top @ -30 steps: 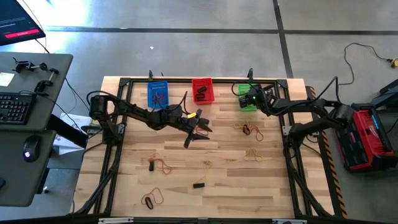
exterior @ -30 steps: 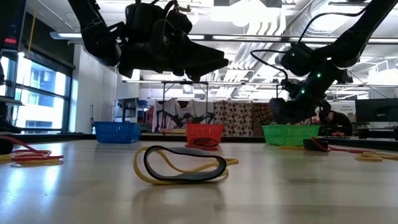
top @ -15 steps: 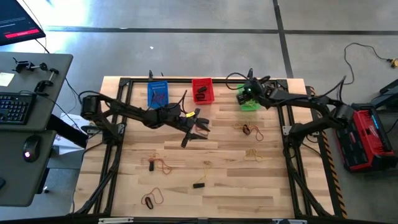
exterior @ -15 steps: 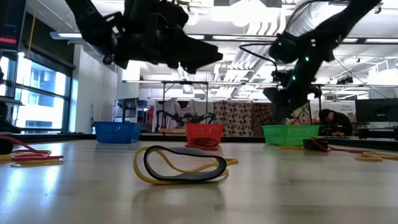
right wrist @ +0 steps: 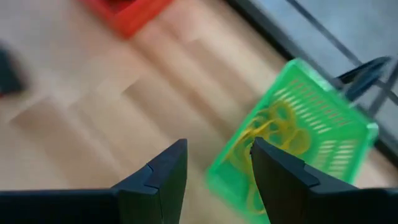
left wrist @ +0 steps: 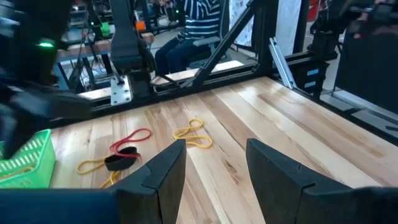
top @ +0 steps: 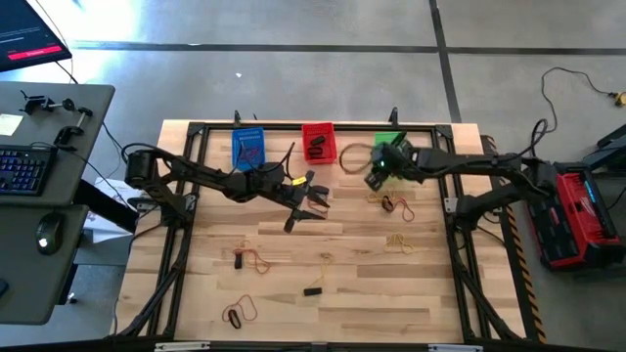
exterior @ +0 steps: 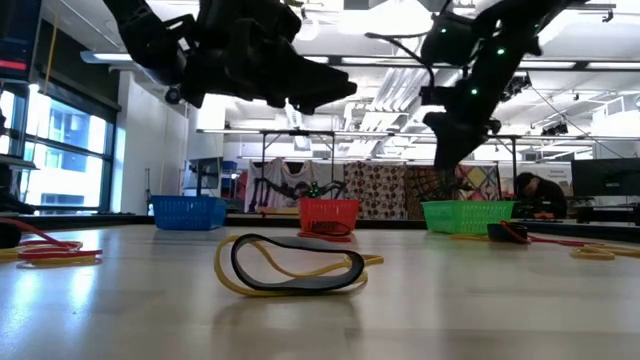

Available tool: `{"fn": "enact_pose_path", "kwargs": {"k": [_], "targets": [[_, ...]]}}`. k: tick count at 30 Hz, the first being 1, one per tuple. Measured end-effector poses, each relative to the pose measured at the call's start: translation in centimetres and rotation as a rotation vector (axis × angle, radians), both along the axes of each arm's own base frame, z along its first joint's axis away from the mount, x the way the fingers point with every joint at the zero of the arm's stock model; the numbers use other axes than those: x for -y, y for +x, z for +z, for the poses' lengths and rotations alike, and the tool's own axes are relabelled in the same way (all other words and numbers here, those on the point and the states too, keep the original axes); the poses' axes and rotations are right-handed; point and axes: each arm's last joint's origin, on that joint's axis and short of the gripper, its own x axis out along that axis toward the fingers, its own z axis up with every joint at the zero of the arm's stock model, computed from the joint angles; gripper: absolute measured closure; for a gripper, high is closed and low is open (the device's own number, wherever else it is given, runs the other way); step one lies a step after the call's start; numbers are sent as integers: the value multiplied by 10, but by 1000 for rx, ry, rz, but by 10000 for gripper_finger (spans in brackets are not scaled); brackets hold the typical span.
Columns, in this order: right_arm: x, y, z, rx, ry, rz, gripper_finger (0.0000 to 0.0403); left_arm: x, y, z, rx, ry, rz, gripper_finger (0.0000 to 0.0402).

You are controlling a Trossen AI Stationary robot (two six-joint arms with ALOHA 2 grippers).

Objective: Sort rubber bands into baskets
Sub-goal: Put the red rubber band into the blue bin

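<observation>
Blue [top: 248, 149], red [top: 318, 142] and green [top: 389, 142] baskets stand in a row at the table's far edge. The green basket [right wrist: 298, 143] holds yellow rubber bands [right wrist: 273, 130]. Loose rubber bands lie on the wood: a red, black and yellow cluster [top: 389, 203], a yellow one [top: 399, 242], and others nearer the front. My left gripper [top: 311, 203] hovers open above the table's middle, nothing between its fingers [left wrist: 214, 149]. My right gripper [top: 376, 174] hangs open and empty, high up just left of the green basket [right wrist: 217, 149].
More bands lie at the near left [top: 249, 258], the centre [top: 326, 259] [top: 313, 290] and the front left [top: 238, 313]. A black and yellow band [exterior: 290, 268] lies closest to the low camera. A black metal frame [top: 458, 225] rims the table. A seated person shows beyond the table.
My right gripper has risen from over the green basket and swung toward the table's left and near side, tipping and rolling as it went; its fingers stay open. My left gripper has kept nearly still.
</observation>
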Motion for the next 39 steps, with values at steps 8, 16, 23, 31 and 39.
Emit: {"fn": "enact_pose_path", "kwargs": {"k": [8, 16, 23, 31, 39], "targets": [[-55, -19, -10, -58, 198, 135, 235, 1, 2, -2, 22, -6, -2, 256], [-77, -46, -22, -245, 268, 77, 235, 10, 5, -10, -13, -18, -26, 257], [-68, -53, -43, -276, 264, 119, 235, 17, 5, -10, -8, -7, -51, 257], [-53, -50, -48, -212, 292, 120, 235, 17, 5, -10, -12, -8, -50, 257], [-48, -46, -57, -285, 293, 198, 256, 17, 5, -11, -16, -9, -50, 257]]}}
